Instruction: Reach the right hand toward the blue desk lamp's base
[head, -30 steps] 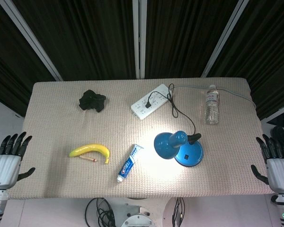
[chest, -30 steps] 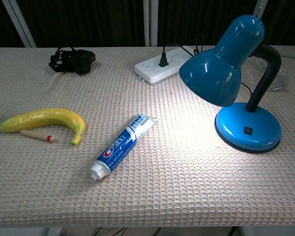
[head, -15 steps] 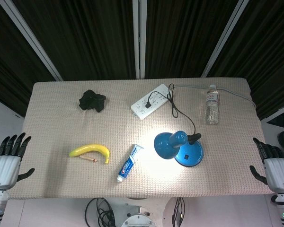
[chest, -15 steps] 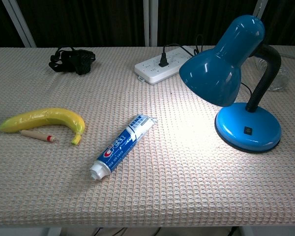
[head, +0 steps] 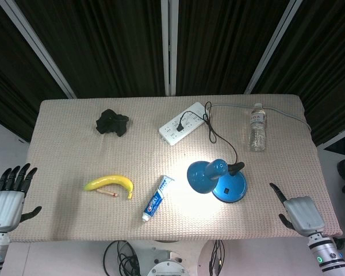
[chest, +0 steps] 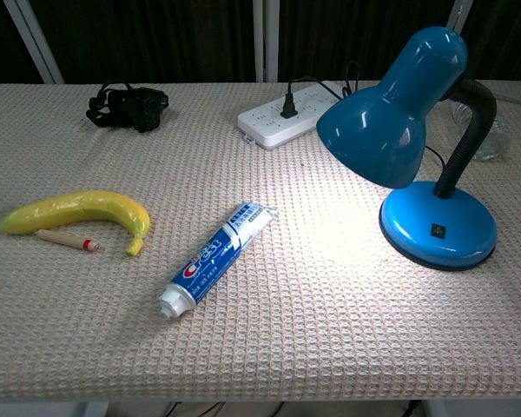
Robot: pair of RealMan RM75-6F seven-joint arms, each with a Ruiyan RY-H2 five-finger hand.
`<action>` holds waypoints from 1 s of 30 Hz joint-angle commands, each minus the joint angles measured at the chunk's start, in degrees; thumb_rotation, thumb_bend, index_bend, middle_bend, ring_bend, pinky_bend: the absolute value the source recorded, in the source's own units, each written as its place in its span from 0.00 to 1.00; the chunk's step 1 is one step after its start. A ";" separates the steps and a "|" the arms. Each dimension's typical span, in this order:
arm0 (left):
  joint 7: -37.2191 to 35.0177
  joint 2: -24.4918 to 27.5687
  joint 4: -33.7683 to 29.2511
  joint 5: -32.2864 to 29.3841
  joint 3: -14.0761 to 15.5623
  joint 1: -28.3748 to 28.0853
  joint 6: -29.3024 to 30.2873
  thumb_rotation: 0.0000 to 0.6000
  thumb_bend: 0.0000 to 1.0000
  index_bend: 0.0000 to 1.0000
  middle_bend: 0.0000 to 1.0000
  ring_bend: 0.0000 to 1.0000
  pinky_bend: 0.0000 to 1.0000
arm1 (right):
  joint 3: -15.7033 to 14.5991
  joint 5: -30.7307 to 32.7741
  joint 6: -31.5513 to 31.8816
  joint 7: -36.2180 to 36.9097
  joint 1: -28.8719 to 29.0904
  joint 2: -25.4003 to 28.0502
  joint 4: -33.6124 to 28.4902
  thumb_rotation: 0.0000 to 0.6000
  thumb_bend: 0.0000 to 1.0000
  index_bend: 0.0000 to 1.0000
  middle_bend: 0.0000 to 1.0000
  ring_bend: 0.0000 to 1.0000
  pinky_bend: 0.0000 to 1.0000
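The blue desk lamp is lit, its round base [head: 234, 188] [chest: 438, 233] on the right half of the table and its shade [head: 202, 176] [chest: 385, 122] bent down toward the left. In the head view my right hand [head: 302, 214] hovers over the table's front right corner, to the right of the base and apart from it. One finger points up-left toward the lamp, the thumb stands off, and the hand holds nothing. My left hand [head: 8, 195] hangs beside the table's front left edge with fingers spread and empty. Neither hand shows in the chest view.
A toothpaste tube [head: 157, 198] [chest: 213, 259] lies left of the lamp. Further left are a banana [head: 110, 183] [chest: 78, 211] and a small wooden stick [chest: 66, 239]. At the back stand a white power strip [head: 183, 122] [chest: 282, 113], a water bottle [head: 257, 127] and a black bundle [head: 112, 122] [chest: 126, 106].
My right hand has swung in from beside the table's right edge to over its front right corner, closer to the lamp base, now with one finger extended. The left hand has barely moved.
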 commanded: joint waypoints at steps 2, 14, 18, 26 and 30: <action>-0.05 0.18 -0.02 0.07 0.13 0.14 0.07 1.00 0.07 0.07 0.00 0.00 0.05 | -0.82 1.42 -5.66 -5.10 3.48 -3.35 -1.06 1.00 0.75 0.00 0.95 0.93 0.90; -1.31 0.37 0.75 -0.28 0.21 0.59 0.21 1.00 0.07 0.07 0.00 0.00 0.05 | 0.49 6.50 -10.37 -10.17 7.54 -8.17 -0.80 1.00 0.95 0.00 0.97 0.93 0.90; -1.30 0.32 0.81 -0.52 0.09 0.59 0.11 1.00 0.07 0.07 0.00 0.00 0.05 | 0.84 8.24 -12.14 -10.56 9.15 -9.01 -1.09 1.00 0.95 0.00 0.97 0.93 0.90; -1.04 0.47 0.90 -1.23 -0.01 0.43 -0.67 1.00 0.07 0.07 0.00 0.00 0.05 | 0.87 10.78 -14.34 -10.38 11.49 -9.98 -0.89 1.00 0.95 0.00 0.97 0.93 0.90; -1.15 0.42 1.02 -1.30 -0.06 0.36 -0.80 1.00 0.07 0.07 0.00 0.00 0.05 | 0.71 11.80 -14.61 -10.58 12.17 -10.26 -0.64 1.00 0.95 0.00 0.97 0.93 0.90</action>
